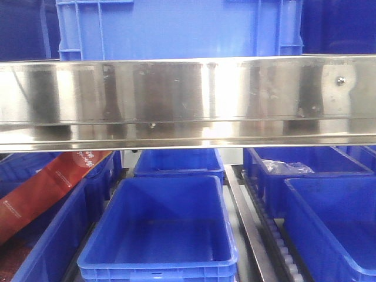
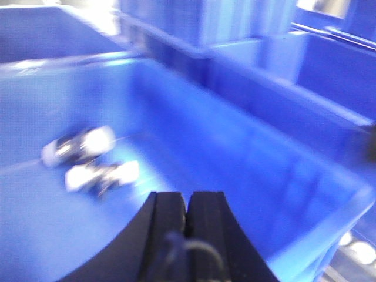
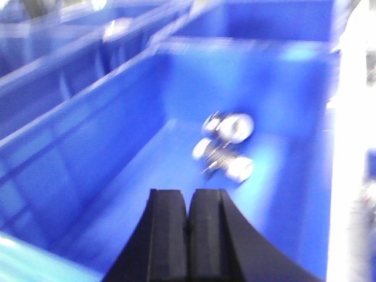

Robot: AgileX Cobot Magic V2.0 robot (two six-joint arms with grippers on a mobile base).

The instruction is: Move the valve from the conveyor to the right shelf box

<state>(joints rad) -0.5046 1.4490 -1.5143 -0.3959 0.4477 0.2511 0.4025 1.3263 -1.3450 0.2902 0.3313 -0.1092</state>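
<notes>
My right gripper [image 3: 188, 194] is shut with nothing between its black fingers. It hangs over the near end of a blue shelf box [image 3: 100, 135]. Silvery valves [image 3: 226, 147] lie together on that box's floor, ahead of the fingertips and apart from them. My left gripper [image 2: 188, 197] holds a shiny valve, above another blue box [image 2: 247, 153]. Two silvery valve-like parts [image 2: 88, 158] lie on its floor to the left of the fingers. Both wrist views are blurred. The conveyor is out of view. Neither gripper shows in the front view.
A shiny steel shelf rail [image 1: 188, 100] crosses the front view, with a blue crate [image 1: 176, 26] above it. Below stand several blue boxes: one empty [image 1: 161, 229], one at right [image 1: 335, 217], one behind holding a clear bag [image 1: 288, 167]. A red carton [image 1: 53, 182] leans at left.
</notes>
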